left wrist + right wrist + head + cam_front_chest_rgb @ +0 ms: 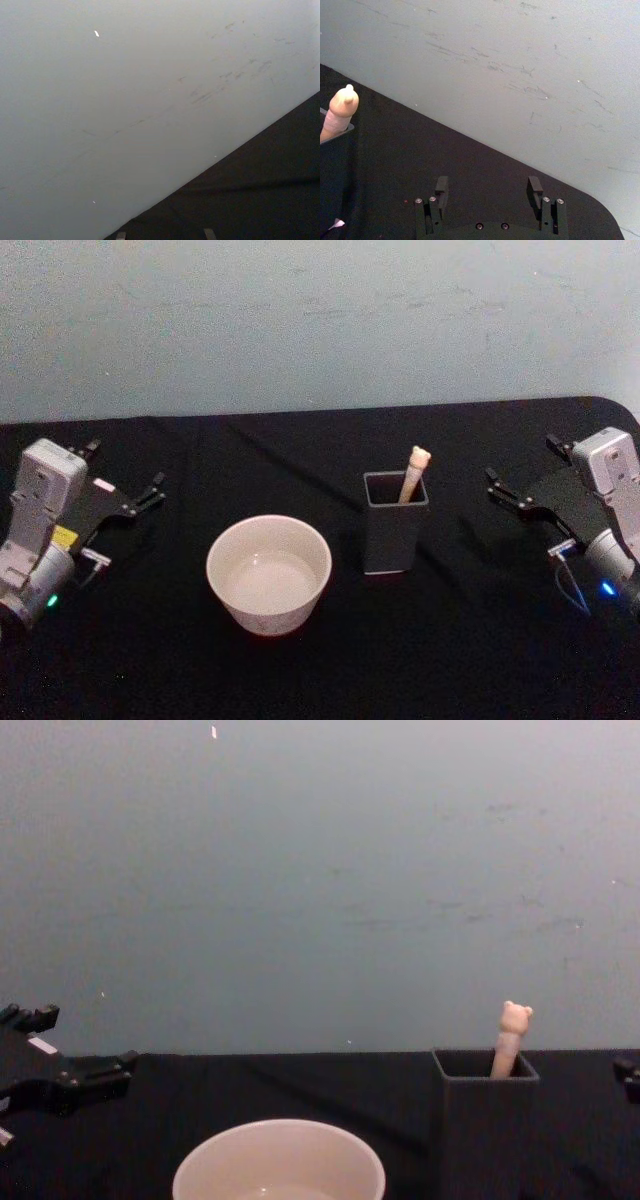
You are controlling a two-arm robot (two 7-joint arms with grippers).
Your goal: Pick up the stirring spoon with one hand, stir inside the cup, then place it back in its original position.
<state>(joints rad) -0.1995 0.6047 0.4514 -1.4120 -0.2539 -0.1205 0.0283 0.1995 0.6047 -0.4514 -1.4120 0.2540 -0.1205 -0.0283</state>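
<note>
The stirring spoon (pixel 414 474) stands in a dark grey square holder (pixel 395 530) right of centre, its beige handle with the tiny bear head (pixel 516 1015) sticking out above the rim; its bowl is hidden inside. In the right wrist view the spoon's handle (pixel 340 112) shows at the edge. The cream-white cup (pixel 268 620) sits left of the holder, near the table's middle, and the chest view has the cup (pixel 280 1155) low in front. My left gripper (pixel 125 468) rests open at the far left, well away from the cup. My right gripper (pixel 526 465) rests open at the far right, apart from the holder.
A black cloth covers the table (pixel 480 640), and a pale wall (pixel 320 320) rises behind its far edge. The table's rounded far right corner (pixel 620 405) lies just behind my right arm. Open cloth lies between each gripper and the two objects.
</note>
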